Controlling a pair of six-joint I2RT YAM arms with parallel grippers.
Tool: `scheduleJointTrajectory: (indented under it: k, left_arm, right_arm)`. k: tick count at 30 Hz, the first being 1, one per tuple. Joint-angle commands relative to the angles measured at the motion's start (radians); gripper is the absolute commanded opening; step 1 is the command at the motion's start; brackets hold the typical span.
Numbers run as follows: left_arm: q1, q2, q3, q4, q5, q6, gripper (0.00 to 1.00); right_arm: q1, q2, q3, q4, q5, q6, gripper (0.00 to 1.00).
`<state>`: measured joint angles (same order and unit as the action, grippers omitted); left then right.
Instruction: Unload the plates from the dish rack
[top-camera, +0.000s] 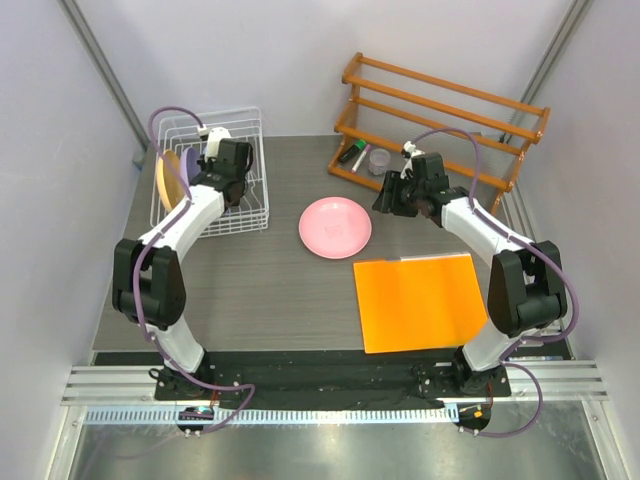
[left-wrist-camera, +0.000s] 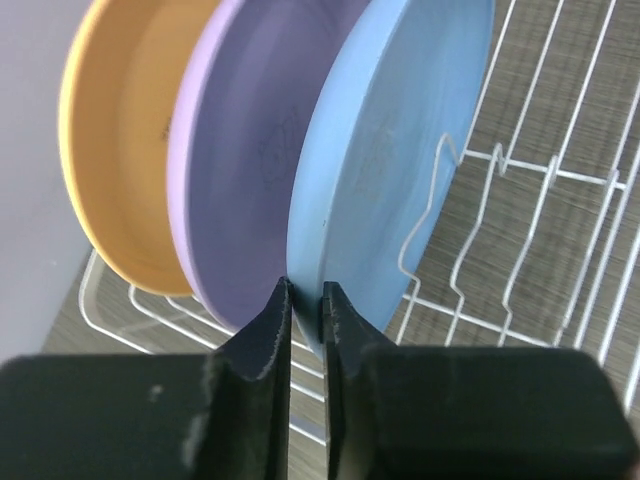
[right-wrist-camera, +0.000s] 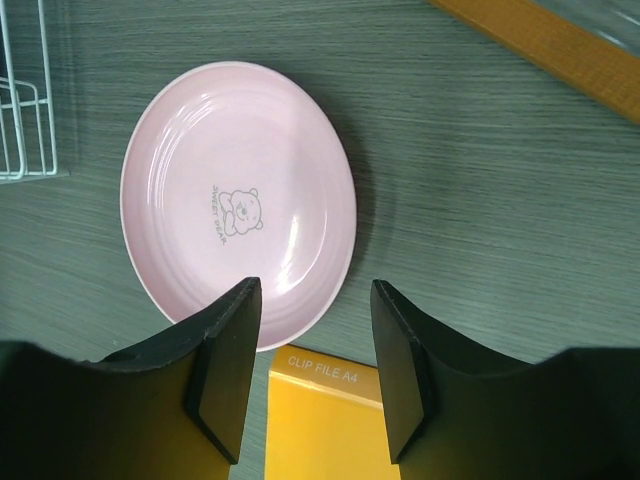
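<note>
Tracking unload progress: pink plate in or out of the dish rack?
Out. The pink plate lies flat on the table, face up, right of the dish rack and apart from it.

Dark wood-grain table (top-camera: 250, 290) with a white dish rack (top-camera: 262, 170) back left, pink plate (top-camera: 335, 227) mid, orange sheet (top-camera: 420, 300) front right, wooden shelf (top-camera: 346, 100) at the back.

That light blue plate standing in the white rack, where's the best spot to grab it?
Probably its top rim, coming down from above. The light blue plate stands on edge in the dish rack with the lavender plate close beside it, so only the thin edge suits a pinch.
</note>
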<state>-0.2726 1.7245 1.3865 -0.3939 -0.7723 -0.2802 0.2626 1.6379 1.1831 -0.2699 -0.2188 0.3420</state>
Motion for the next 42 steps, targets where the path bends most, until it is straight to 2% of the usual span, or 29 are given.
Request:
scheduleJointTrajectory:
  k: [1,2,7,13,19,28,34,42]
  left_arm:
    - [0.004,0.012,0.063,0.021,-0.011,-0.004,0.03]
    - [0.006,0.014,0.066,0.02,-0.015,-0.002,0.0]
    - [0.004,-0.006,0.082,0.009,-0.027,0.022,0.0]
    - [0.0,-0.043,0.098,0.009,-0.108,0.084,0.0]
    - [-0.031,-0.033,0.108,0.007,-0.266,0.165,0.0]
    - [-0.103,0.015,0.124,0.02,-0.453,0.208,0.0]
    - [-0.119,-0.016,0.14,0.02,-0.47,0.217,0.0]
    - [-0.16,-0.091,0.172,-0.069,-0.433,0.219,0.0]
  right_arm:
    - [0.006,-0.032,-0.013,0.006,0.018,-0.017,0.54]
    - [0.006,-0.032,-0.014,0.006,0.018,-0.017,0.54]
    - [0.006,-0.036,-0.025,0.005,0.009,-0.018,0.54]
    - [0.006,-0.039,-0.03,0.006,0.003,-0.017,0.54]
    - [0.004,-0.044,-0.036,0.005,0.002,-0.014,0.55]
    - [0.006,-0.053,-0.04,-0.002,-0.001,-0.015,0.55]
    - [0.004,-0.069,-0.036,-0.003,0.004,-0.02,0.55]
    - [0.009,-0.064,-0.013,-0.005,-0.017,-0.011,0.56]
